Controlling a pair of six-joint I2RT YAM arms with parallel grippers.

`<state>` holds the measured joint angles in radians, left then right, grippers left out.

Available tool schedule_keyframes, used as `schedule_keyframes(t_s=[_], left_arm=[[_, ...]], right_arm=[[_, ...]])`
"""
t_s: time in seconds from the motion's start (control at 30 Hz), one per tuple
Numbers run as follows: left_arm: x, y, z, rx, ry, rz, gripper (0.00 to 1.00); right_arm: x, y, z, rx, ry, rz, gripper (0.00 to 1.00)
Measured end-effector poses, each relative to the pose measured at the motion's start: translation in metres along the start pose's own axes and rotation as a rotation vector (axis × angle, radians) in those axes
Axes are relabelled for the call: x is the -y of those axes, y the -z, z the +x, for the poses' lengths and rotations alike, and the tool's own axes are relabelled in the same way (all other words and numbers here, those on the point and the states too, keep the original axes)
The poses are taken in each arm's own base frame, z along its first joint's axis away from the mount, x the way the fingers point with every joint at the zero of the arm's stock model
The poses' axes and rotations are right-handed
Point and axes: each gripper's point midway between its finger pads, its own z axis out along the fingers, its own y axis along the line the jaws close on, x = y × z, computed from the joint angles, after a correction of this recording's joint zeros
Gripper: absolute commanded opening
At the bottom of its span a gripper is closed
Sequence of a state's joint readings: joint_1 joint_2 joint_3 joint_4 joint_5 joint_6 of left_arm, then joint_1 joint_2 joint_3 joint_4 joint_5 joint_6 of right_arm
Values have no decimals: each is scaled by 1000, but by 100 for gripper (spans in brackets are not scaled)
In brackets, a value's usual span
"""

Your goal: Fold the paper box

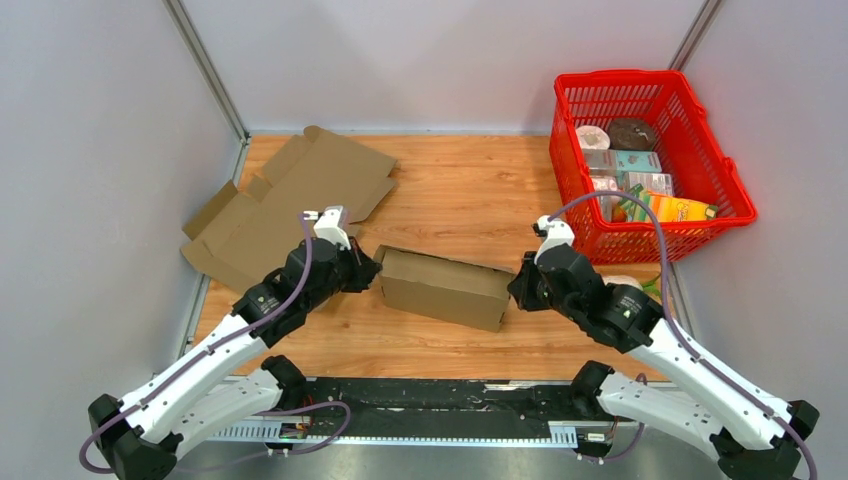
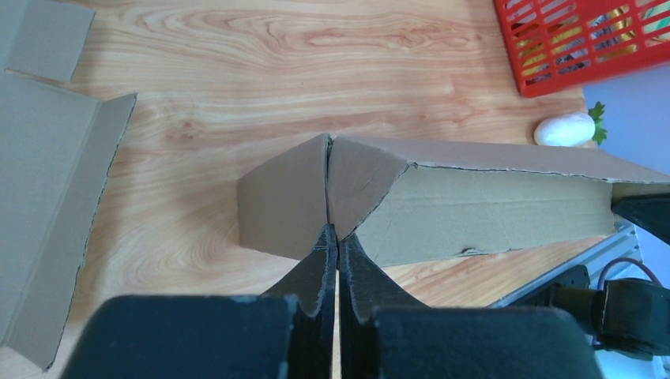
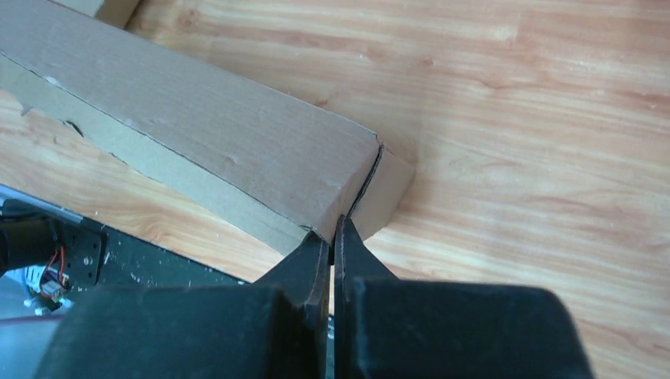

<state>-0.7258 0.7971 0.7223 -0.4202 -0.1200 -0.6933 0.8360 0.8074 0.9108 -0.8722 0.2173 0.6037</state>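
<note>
Two closed pincers bracket the paper box (image 1: 445, 288), which is held up above the middle of the wooden table (image 1: 460, 190), between the arms and slightly skewed to the near edge. The left gripper (image 1: 368, 270) has its fingers clenched together with a thin cardboard edge between them, the tips set at the seam where the two end flaps (image 2: 316, 193) meet on the box's left end. The right gripper (image 1: 515, 285) is likewise clamped on thin cardboard, its tips at the lower corner of the right end, where a flap edge shows as a dark line. A flat cardboard sheet (image 1: 280, 200) lies well apart at the far left, and a red basket (image 1: 650, 78) of groceries stands at the far right. The box looks like thin corrugated board: light, hollow, stiff across its panels but willing to bend at the scored creases, with flaps that probably spring back when let go. On smooth wood it would likely slide under a one-sided push, so pressing from both ends at once seems the sound way to steady it. For such a hold, a free flap edge suits the narrow fingers best; squeezing a panel's middle risks denting it.
</note>
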Motion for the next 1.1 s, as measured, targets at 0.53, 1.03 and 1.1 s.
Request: schedule_keyframes(t_s=[0.53, 1.03, 1.1], left_arm=[[-4, -3, -1, 61, 6, 13, 0], [-6, -1, -2, 74, 12, 4, 0], [-7, -1, -3, 77, 12, 0, 0]], right_arm=[[-19, 38, -32, 3, -194, -63, 65], [-17, 16, -49, -103, -618, -27, 28], [-15, 14, -48, -104, -628, -23, 23]])
